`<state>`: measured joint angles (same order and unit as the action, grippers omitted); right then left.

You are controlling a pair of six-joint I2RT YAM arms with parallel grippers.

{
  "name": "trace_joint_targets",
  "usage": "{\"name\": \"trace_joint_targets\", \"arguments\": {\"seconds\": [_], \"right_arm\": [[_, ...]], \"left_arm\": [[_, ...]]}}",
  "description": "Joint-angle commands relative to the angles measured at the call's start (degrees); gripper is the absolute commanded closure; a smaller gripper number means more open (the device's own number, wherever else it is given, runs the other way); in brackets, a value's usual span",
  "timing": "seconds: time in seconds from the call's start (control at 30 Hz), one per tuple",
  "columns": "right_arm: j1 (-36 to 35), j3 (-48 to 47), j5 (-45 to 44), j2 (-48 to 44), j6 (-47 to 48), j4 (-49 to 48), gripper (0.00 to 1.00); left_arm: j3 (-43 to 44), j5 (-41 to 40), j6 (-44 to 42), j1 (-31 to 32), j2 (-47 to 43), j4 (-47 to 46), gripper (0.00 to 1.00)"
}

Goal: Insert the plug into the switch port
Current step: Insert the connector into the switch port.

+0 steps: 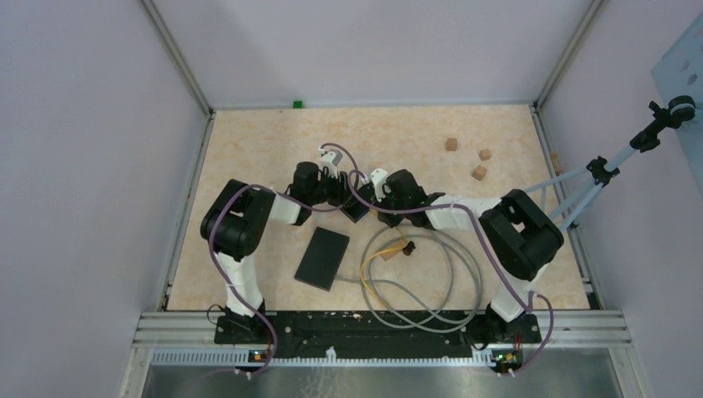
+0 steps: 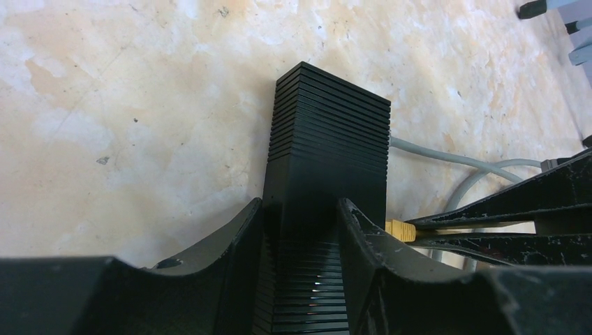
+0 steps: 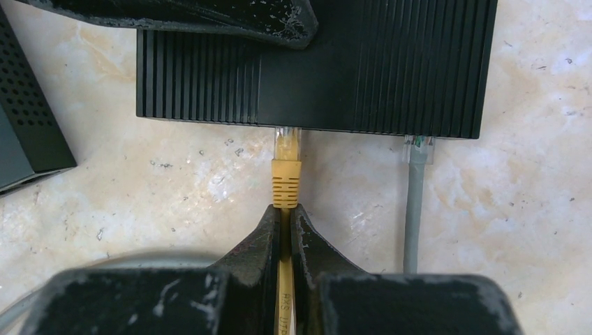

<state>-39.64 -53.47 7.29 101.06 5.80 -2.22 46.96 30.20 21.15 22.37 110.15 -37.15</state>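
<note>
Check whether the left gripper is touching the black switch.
Touching. In the left wrist view, the left gripper clamps the switch, both fingers against its sides.

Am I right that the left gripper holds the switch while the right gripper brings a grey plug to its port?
Not quite: the right wrist view shows the plug in the right gripper is yellow, not grey. The left gripper does hold the switch.

Matt ribbed black plastic switch
</note>
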Motion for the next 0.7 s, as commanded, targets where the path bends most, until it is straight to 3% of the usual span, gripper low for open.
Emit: {"name": "trace_joint_targets", "arguments": {"seconds": [0.0, 0.67], "right_arm": [[-0.35, -0.02, -2.06, 0.64, -1.09, -11.66, 1.0], [-0.93, -1.99, -3.78, 1.55, -4.23, -21.2, 1.0]], "left_arm": [[-1.51, 5.62, 0.77, 1.13, 3.27, 2.2, 0.52], [-6.27, 11.11, 0.35, 3.91, 5.16, 4.89, 0.51]]}}
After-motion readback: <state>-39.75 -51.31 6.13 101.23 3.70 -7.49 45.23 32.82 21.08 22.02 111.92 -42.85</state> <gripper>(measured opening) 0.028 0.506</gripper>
